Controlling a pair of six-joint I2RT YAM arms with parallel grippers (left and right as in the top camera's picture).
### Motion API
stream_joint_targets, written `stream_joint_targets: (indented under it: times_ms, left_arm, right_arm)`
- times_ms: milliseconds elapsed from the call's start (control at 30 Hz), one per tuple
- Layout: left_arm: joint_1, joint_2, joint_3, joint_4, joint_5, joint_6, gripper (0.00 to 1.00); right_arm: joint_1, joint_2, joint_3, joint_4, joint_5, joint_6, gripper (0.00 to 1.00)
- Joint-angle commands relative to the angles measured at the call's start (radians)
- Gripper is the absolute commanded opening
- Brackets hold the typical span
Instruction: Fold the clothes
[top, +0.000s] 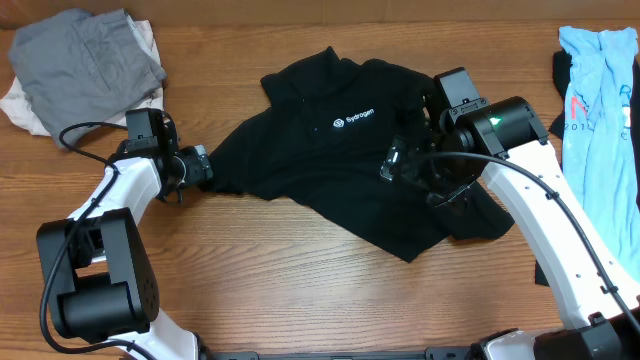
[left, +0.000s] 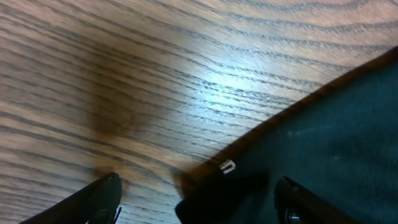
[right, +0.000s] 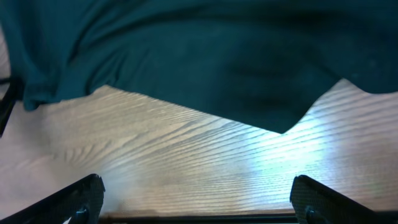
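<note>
Your wood-grain bench (top: 300, 300) carries the black shirt (top: 330, 150) — left claw (left: 196, 202) gapes astride its hem, right claw (right: 196, 199) wide, empty.

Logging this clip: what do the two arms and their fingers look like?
Left arm and right arm: white link shells, black cylindrical joint housings, black cables looping alongside. A green light glows on the right wrist housing. Fingers are black.
</note>
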Motion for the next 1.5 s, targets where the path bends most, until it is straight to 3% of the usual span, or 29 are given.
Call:
stream_joint_targets:
  times_ms: [0, 167, 333, 433, 633, 733, 1100, 1467]
  left_arm:
    - [-0.012, 0.030, 0.017, -0.001, 0.019, 0.020, 0.81]
    - [-0.021, 0.056, 0.017, -0.008, 0.019, 0.024, 0.69]
    - [-0.023, 0.082, 0.017, -0.012, 0.019, 0.024, 0.69]
    - [-0.023, 0.087, 0.017, -0.012, 0.019, 0.024, 0.55]
    - [-0.023, 0.087, 0.017, -0.015, 0.017, 0.024, 0.40]
    - [-0.023, 0.087, 0.017, -0.015, 0.015, 0.024, 0.45]
    - [-0.023, 0.087, 0.017, -0.020, 0.015, 0.024, 0.45]
    - [-0.023, 0.087, 0.017, -0.022, 0.015, 0.024, 0.44]
  right_arm:
    - [0.003, -0.013, -0.004, -0.001, 0.053, 0.071, 1.00]
    - [0.003, -0.013, -0.004, -0.071, 0.099, 0.203, 1.00]
    - [0.003, -0.013, -0.004, -0.112, 0.139, 0.250, 1.00]
    - [0.003, -0.013, -0.004, -0.135, 0.148, 0.255, 1.00]
    - [0.003, -0.042, -0.080, -0.182, 0.174, 0.394, 1.00]
    - [0.003, -0.083, -0.188, -0.116, 0.172, 0.434, 1.00]
    - [0.003, -0.103, -0.551, 0.247, 0.070, 0.369, 1.00]
    - [0.003, -0.103, -0.669, 0.338, 0.035, 0.367, 1.00]
